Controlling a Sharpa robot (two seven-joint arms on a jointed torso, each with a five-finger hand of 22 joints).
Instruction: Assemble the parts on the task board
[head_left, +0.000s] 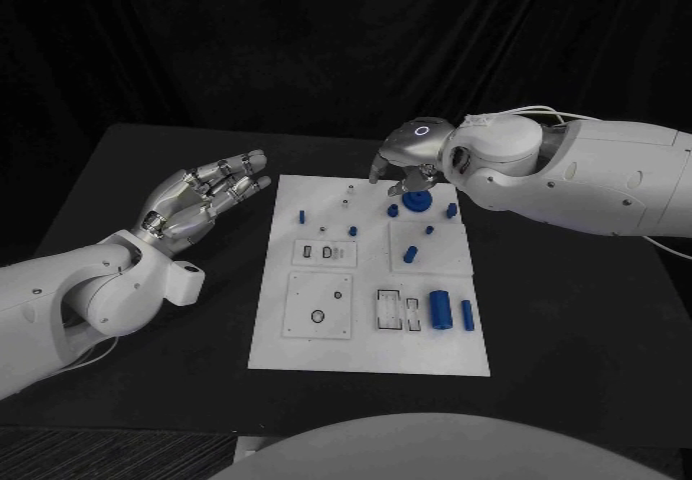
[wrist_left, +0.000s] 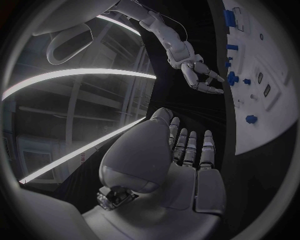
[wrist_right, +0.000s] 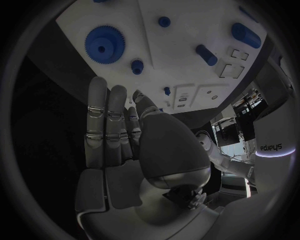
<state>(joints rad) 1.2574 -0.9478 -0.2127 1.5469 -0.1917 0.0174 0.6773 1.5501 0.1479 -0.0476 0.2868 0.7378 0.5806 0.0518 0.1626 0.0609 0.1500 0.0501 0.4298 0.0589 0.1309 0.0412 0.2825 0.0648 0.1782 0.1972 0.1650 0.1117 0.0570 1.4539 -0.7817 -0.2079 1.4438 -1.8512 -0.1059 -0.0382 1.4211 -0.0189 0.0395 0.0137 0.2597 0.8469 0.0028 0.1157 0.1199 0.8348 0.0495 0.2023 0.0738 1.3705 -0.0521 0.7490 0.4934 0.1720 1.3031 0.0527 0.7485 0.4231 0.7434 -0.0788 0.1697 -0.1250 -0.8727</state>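
Two empty hands: open left hand (head_left: 202, 200) beside the task board (head_left: 372, 345), partly closed right hand (head_left: 408, 172) above its far edge.

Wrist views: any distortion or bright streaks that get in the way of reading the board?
Left wrist view: the fisheye bends the board edge into a curve, and bright light strips streak the room behind the left hand. Right wrist view: the board's edges bow, but the blue gear reads sharp. Head view: board evenly lit, no glare.
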